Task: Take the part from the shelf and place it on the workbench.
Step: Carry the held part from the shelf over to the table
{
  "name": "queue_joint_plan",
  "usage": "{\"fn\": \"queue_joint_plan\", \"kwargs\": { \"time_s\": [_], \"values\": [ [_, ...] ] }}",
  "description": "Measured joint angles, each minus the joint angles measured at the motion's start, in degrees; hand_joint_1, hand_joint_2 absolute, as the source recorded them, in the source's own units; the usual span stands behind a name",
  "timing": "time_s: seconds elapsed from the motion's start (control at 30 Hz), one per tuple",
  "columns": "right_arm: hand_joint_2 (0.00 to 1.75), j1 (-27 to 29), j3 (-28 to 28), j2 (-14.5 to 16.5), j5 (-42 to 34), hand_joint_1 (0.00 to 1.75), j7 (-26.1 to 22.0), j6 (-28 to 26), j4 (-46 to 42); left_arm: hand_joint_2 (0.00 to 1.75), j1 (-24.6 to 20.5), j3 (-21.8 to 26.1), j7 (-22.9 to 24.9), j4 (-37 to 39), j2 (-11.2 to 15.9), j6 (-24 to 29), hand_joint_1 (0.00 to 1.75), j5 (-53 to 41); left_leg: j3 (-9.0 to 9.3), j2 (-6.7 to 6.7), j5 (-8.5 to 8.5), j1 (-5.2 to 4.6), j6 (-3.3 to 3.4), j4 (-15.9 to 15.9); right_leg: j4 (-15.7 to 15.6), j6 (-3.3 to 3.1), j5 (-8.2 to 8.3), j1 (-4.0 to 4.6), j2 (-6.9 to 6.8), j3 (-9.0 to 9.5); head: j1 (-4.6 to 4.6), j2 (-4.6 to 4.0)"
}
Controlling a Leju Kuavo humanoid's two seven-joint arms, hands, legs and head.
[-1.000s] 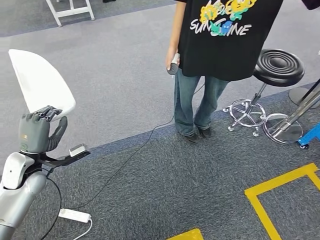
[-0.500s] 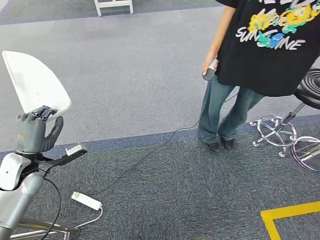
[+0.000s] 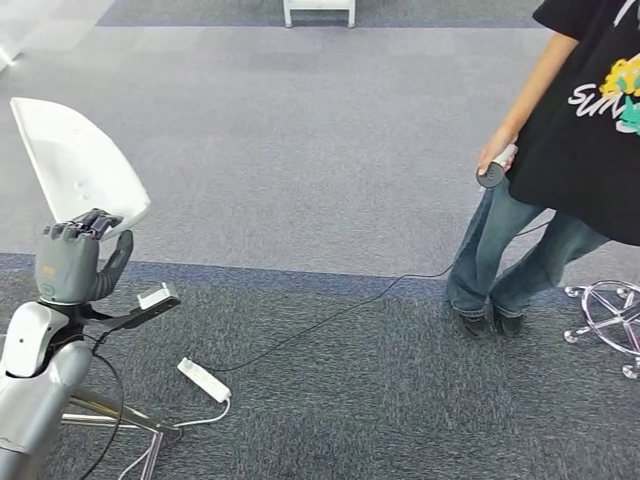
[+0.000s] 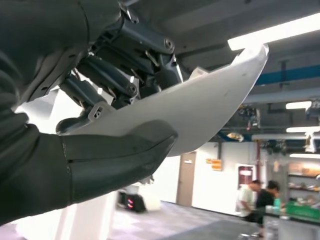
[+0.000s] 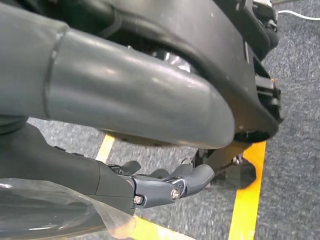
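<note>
Fingers [image 4: 113, 82] of the left hand [image 3: 72, 262] are curled over one face of the white part [image 3: 79, 165], and the thick thumb [image 4: 120, 160] presses against the other face, so the curved panel is pinched firmly between them. From the head view the part stands up out of that hand like a shallow scoop, its narrow end highest and tilted away to the left, its wide end buried in the grip. It is carried in the air above the grey carpet [image 3: 302, 150], at the left side of the scene, well apart from everything else in the room.

Down by the robot's side, the right hand [image 5: 170, 187] hangs over a yellow floor line [image 5: 247, 200]. Its thumb lies straight and its dark fingers reach out loosely with nothing between them; they look spread rather than closed.

On the floor near the left arm lies a white power strip [image 3: 204, 380], with a black cable [image 3: 340, 310] running from that area across the darker carpet toward a person [image 3: 573, 150]. That person stands at the right in a black printed T-shirt and jeans, holding a small controller [image 3: 494, 170] low at the side. A chrome stool base [image 3: 607, 320] sits just beside their feet. At the far edge of the carpet stand the white legs of a table [image 3: 318, 12].
</note>
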Motion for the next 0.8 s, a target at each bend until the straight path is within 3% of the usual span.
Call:
{"fn": "queue_joint_plan", "kwargs": {
  "time_s": [0.07,0.1,0.13,0.2,0.27,0.33,0.37,0.47,0.5,0.53,0.6,0.63,0.7,0.73,0.77,0.8],
  "values": [
    [0.0,0.0,-0.1,0.0,0.1,0.0,0.0,0.0,0.0,1.75,-0.1,0.0,0.0,0.0,0.1,0.0,1.75,-0.1,-1.67,3.17,-2.18,-0.12,-0.45,3.8,-0.2,-0.74,-0.05,-0.02,-1.37,0.33,-0.27,-0.01],
    [0.0,0.1,-0.2,-0.1,0.2,0.0,0.0,0.0,0.0,1.75,-0.1,0.0,0.0,0.0,0.1,0.0,1.75,-0.1,-3.27,4.91,-3.89,-0.15,-0.66,7.3,-0.2,-1.02,-0.19,0.11,-2.08,0.46,-0.42,-0.01],
    [0.0,0.1,-0.2,-0.1,0.2,0.0,0.0,0.0,0.0,1.75,0.0,0.0,0.1,0.0,0.1,-0.1,1.75,-0.1,-5.16,5.82,-5.56,-0.03,-0.83,11.3,-0.2,-1.22,-0.33,0.24,-2.86,0.54,-0.49,-0.01],
    [0.0,0.2,-0.2,-0.1,0.3,0.0,0.0,-0.1,0.0,1.75,0.2,0.0,0.1,0.0,0.1,-0.2,1.75,-0.1,-7.73,6.32,-7.04,0.16,-0.96,16.4,-0.2,-1.38,-0.55,0.38,-4.22,0.68,-0.5,-0.01],
    [0.0,0.3,-0.2,-0.1,0.3,0.0,0.1,-0.1,0.0,1.75,0.3,0.0,0.1,0.0,0.1,-0.2,1.75,-0.1,-8.24,6.34,-6.89,0.22,-0.97,17.2,-0.2,-1.38,-0.64,0.42,-4.78,0.75,-0.5,-0.01],
    [0.0,0.3,-0.2,-0.1,0.3,0.0,0.1,-0.2,0.0,1.75,0.3,-0.1,0.1,0.0,0.1,-0.2,1.75,-0.1,-8.06,6.35,-6.54,0.22,-0.95,16.9,-0.2,-1.37,-0.68,0.43,-4.95,0.78,-0.5,-0.01],
    [0.0,0.3,-0.2,-0.1,0.3,0.0,0.1,-0.2,0.0,1.75,0.3,-0.1,0.1,0.0,0.1,-0.2,1.75,-0.1,-6.84,6.61,-5.07,0.19,-0.85,14.4,-0.2,-1.32,-0.81,0.45,-5.43,0.96,-0.49,-0.01],
    [0.0,0.2,-0.3,-0.1,0.4,0.0,0.1,-0.2,-0.1,1.75,0.1,0.0,0.1,0.0,0.2,-0.2,1.75,-0.3,-0.78,10.54,-0.35,-1.08,0.42,1.9,-0.3,-0.35,-1.83,0.97,-9.04,2.06,-0.46,-0.01],
    [0.0,0.1,-0.3,-0.1,0.4,0.0,0.1,-0.3,-0.2,1.75,0.1,0.0,0.2,0.0,0.3,-0.2,1.75,-0.3,0.23,11.14,-0.04,-1.4,0.9,-0.2,-0.4,0.12,-2.21,1.16,-10.25,2.39,-0.46,-0.01],
    [0.0,0.1,-0.3,-0.1,0.4,0.0,0.1,-0.3,-0.3,1.75,0.1,0.0,0.2,-0.1,0.4,-0.2,1.75,-0.4,0.41,10.31,0.08,-1.26,1.14,-0.5,-0.2,0.44,-2.6,1.1,-10.08,2.49,-0.38,-0.01],
    [0.0,0.0,-0.5,-0.1,0.5,0.0,0.0,-0.4,-0.5,1.75,0.0,0.1,0.2,-0.3,0.4,-0.2,1.75,-0.4,0.82,8.8,0.34,-0.8,1.74,-1.0,2.9,0.97,-4.5,0.91,-7.19,1.18,-0.13,-0.01],
    [0.0,0.0,-0.5,-0.1,0.5,0.0,0.0,-0.4,-0.5,1.75,-0.1,0.0,0.2,-0.4,0.4,-0.2,1.75,-0.4,0.85,8.1,0.37,-0.64,1.96,-1.1,6.3,1.12,-6.02,0.75,-5.06,-0.54,0.05,-0.01],
    [0.0,0.3,-0.6,-0.1,0.5,0.0,0.0,-0.4,-0.5,1.75,0.0,0.0,0.2,-0.4,0.2,-0.3,1.75,-0.4,0.84,6.43,0.32,-0.54,2.19,-1.1,13.9,1.36,-8.65,0.63,-3.06,-4.9,0.29,-0.01],
    [0.0,0.4,-0.6,-0.1,0.5,0.0,0.1,-0.4,-0.5,1.75,0.1,-0.1,0.2,-0.4,0.1,-0.3,1.75,-0.4,0.87,5.52,0.29,-0.53,2.23,-1.1,16.0,1.44,-8.71,0.6,-2.83,-6.43,0.31,-0.01],
    [0.0,0.4,-0.6,-0.2,0.5,0.0,0.1,-0.5,-0.5,1.75,0.3,-0.1,0.2,-0.4,0.1,-0.3,1.75,-0.5,0.91,4.6,0.27,-0.5,2.21,-1.0,15.8,1.48,-7.62,0.57,-2.73,-6.94,0.33,-0.01],
    [0.0,0.4,-0.6,-0.2,0.4,0.0,0.1,-0.5,-0.5,1.75,0.3,-0.1,0.2,-0.4,0.0,-0.3,1.75,-0.5,0.98,3.73,0.24,-0.45,2.15,-1.0,13.5,1.48,-5.54,0.5,-2.52,-6.32,0.36,-0.01]
  ]
}}
